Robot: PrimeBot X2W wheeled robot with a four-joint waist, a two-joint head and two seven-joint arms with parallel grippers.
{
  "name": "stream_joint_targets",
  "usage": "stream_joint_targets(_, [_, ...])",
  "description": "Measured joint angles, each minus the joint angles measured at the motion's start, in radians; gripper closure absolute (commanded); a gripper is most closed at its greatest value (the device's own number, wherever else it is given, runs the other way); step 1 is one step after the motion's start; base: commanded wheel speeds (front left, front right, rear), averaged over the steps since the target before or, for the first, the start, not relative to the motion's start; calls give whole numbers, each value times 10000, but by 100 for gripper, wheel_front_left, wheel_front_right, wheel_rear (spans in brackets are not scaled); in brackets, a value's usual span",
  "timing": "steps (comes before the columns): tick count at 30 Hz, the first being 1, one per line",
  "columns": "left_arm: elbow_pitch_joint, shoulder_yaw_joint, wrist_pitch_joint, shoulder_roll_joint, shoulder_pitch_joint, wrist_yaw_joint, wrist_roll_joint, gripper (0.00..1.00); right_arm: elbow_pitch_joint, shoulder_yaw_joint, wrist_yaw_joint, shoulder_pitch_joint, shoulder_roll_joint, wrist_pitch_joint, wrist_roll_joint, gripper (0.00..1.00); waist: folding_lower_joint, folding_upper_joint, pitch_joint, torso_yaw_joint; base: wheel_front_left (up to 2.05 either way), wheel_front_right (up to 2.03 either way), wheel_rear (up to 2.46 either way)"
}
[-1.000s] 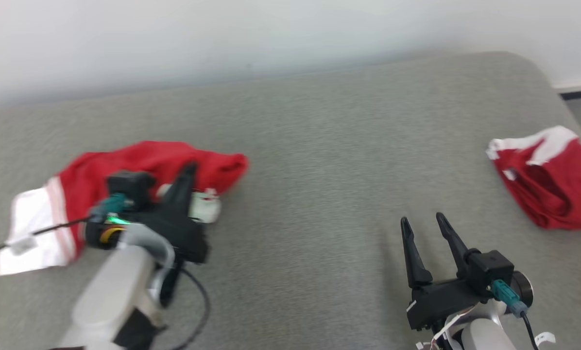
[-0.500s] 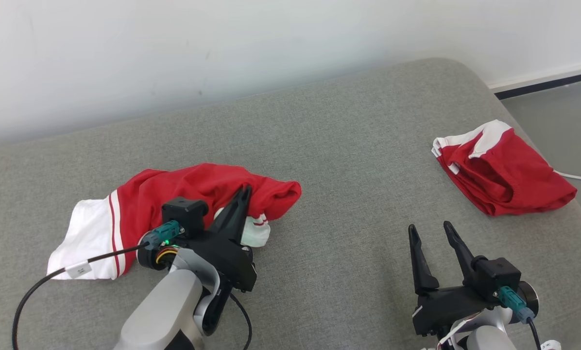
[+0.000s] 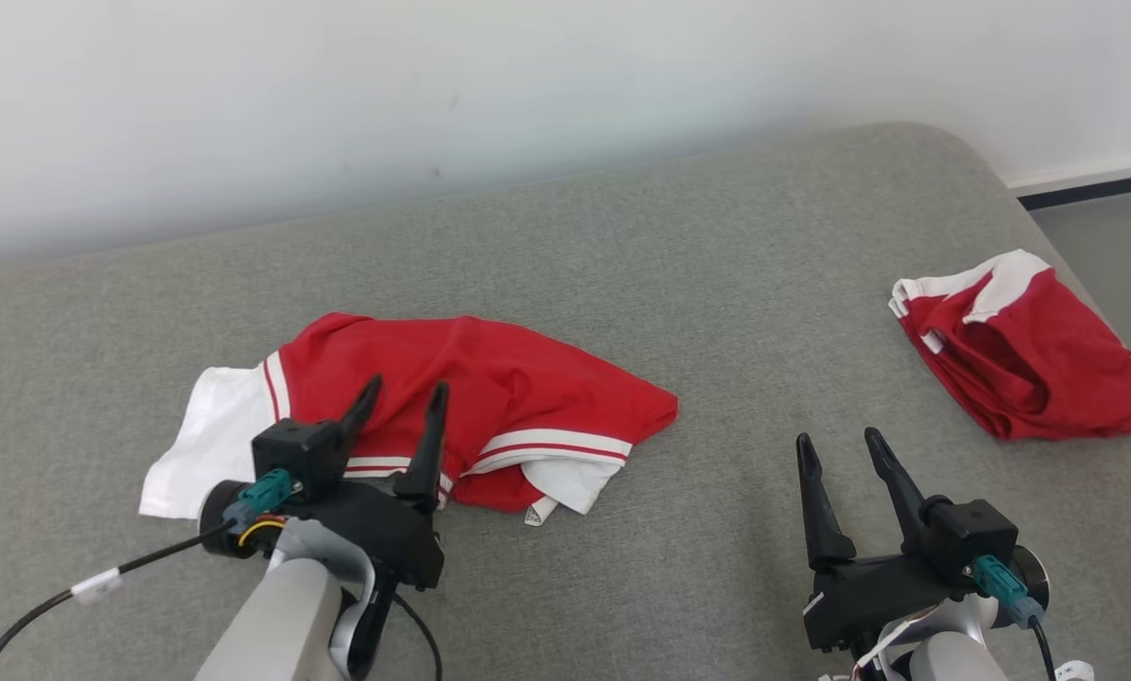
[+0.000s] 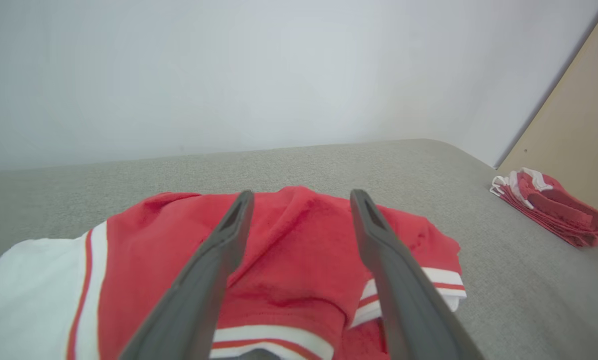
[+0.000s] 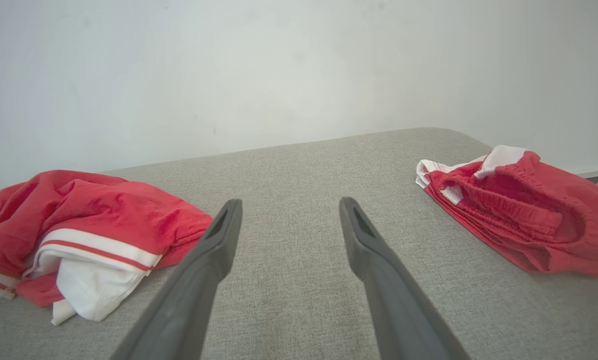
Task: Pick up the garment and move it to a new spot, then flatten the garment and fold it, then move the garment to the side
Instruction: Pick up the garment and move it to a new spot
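A red garment [image 3: 471,388] with white panels and stripes lies crumpled on the grey cushioned surface [image 3: 698,246], left of centre; it also fills the lower left wrist view [image 4: 289,260] and the left of the right wrist view [image 5: 89,225]. My left gripper [image 3: 403,401] stands open just above its near edge, nothing between the fingers [image 4: 374,235]. My right gripper [image 3: 838,445] is open over bare surface at the lower right, well apart from the cloth.
A second red and white garment [image 3: 1029,350] lies bunched near the right edge of the surface [image 5: 524,220]. A white wall [image 3: 433,85] runs behind. Floor shows past the right edge. A black cable [image 3: 74,596] trails from my left wrist.
My left gripper has opened and let go of the garment, which now lies spread wider to the right. The head camera has shifted. The right gripper stays as it was.
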Motion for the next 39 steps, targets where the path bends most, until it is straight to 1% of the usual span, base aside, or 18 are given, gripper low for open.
stream_joint_targets(7, [-575, 1032, 0, 42, 766, -21, 727, 0, -19, -52, 0, 10, 0, 2, -10, 0, 0, 0, -75, 338, 0, 0, 0])
stream_joint_targets(17, [-1457, 2748, 0, 69, 2132, -61, 1534, 0, 10, -15, 0, 151, 0, 0, -25, 0, 1, 0, -272, 763, 0, 0, 0])
stream_joint_targets(20, [-1728, 3093, 0, 0, 2567, -69, 1847, 0, 27, -17, 0, 184, 0, 0, -65, 0, 1, 0, -343, 887, 0, 0, 0])
stream_joint_targets(24, [-2153, 3753, 0, -190, 3231, -71, 1990, 0, 65, 35, 0, 256, 0, 0, -65, 0, 0, 1, -500, 995, 0, 0, 0])
stream_joint_targets(34, [-3030, 4554, 0, -387, 4654, -119, 2537, 0, 151, 205, 0, 410, 2, 0, 10, 0, 0, 0, -784, 1153, 0, 0, 0])
stream_joint_targets(39, [-3317, 4637, 0, -539, 5402, -136, 2656, 0, 222, 240, 0, 583, 4, 0, 29, 0, 0, 0, -917, 1198, 0, 0, 0])
